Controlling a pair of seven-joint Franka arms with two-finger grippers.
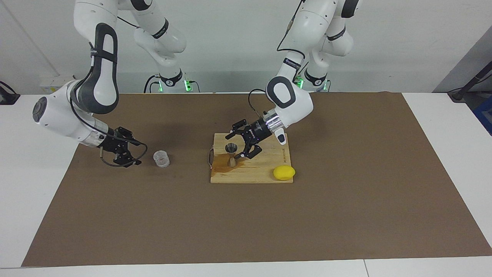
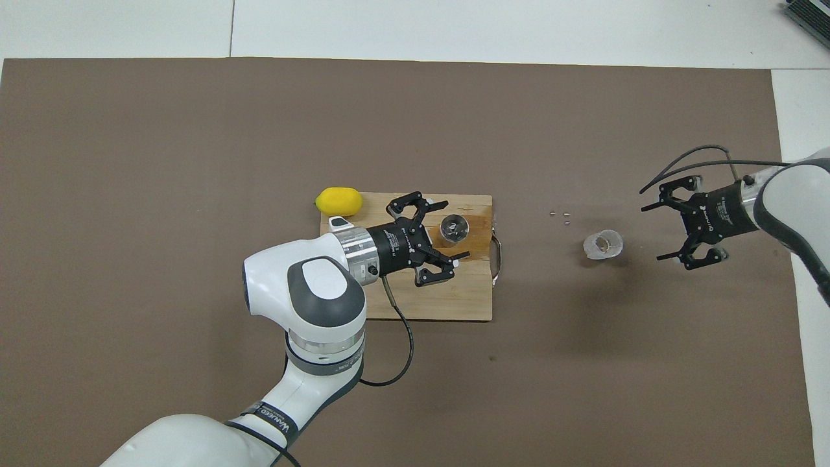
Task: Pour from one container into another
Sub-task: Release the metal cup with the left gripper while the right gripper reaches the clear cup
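So the small clear round cup (image 1: 161,158) sits upright on the brown worktop (image 1: 269,223), at about 3 o'clock from the right gripper (image 1: 128,154) in the facing view. Its fingers are spread wide, holding nothing. The silvery hourglass metal jigger (image 1: 231,153) stands on the wooden cutting board (image 1: 265,175), left gripper (image 1: 246,148) just beside it, fingers open too. Right arm's clearly nearer the cup.

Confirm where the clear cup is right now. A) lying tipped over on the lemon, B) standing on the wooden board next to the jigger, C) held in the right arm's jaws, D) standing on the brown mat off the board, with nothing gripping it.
D. The clear cup stands upright on the brown mat, apart from the wooden board, and the right gripper sits open beside it without touching.
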